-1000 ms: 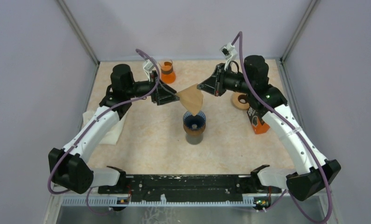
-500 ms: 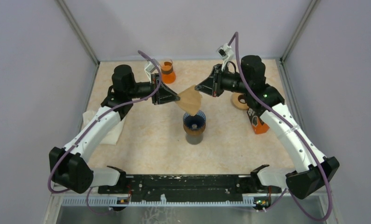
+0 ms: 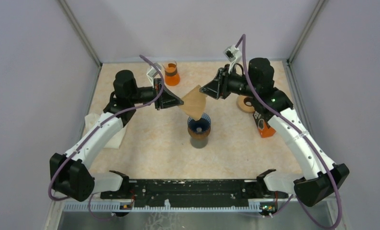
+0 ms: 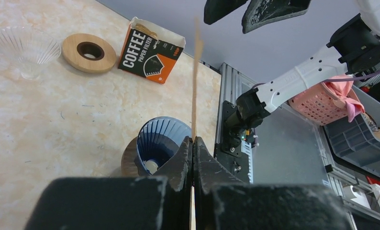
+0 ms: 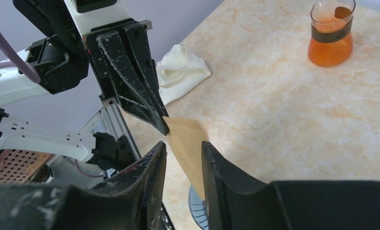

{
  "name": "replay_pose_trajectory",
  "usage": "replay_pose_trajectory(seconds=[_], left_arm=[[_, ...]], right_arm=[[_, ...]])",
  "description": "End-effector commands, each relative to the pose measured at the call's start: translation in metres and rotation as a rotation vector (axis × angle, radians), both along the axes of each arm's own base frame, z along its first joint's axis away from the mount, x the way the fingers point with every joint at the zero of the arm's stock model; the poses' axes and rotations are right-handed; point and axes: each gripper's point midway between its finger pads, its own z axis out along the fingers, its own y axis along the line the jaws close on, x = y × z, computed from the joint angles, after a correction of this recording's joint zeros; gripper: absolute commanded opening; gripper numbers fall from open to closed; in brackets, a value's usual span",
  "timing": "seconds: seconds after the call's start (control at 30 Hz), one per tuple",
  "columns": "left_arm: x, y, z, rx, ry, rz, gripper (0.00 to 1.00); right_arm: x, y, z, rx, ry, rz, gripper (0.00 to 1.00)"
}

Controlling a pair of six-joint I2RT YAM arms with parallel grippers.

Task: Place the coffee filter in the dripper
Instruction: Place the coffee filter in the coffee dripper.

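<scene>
Print: "COFFEE PAPER FILTER" is read on the box (image 4: 152, 50)
Look: coffee filter (image 3: 194, 101) brown, flat, above the blue ribbed dripper (image 3: 199, 124)
Grip: left gripper (image 3: 180, 101) clenched on it; right gripper (image 3: 203, 89) seemingly released

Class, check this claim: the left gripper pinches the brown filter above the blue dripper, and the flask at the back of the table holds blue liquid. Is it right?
Not quite. The flask holds orange liquid, not blue; the right wrist view shows it plainly. The rest stands: the left gripper pinches the brown filter above the blue dripper.
</scene>
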Motion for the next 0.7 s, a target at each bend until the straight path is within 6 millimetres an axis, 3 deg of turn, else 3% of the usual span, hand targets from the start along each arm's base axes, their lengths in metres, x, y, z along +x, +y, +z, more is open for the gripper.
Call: replay_pose_trajectory(seconds=[0.0,0.27,0.67], left_arm=[[-0.008,0.005,0.014,-0.041,-0.047,-0.010,0.00],[-0.014,0.010,0.019,-0.093,-0.030,-0.026,0.00],[-0.028,0.015,0.042,-0.194,-0.057,-0.072,0.00]], right_arm=[[-0.004,-0.013,0.028,0.038,-0.144,-0.033,0.36],[-0.004,-0.029,0.012,0.076,-0.131,-0.023,0.44],[-0.004,-0.029,-0.026,0.053,-0.111,0.028,0.47]])
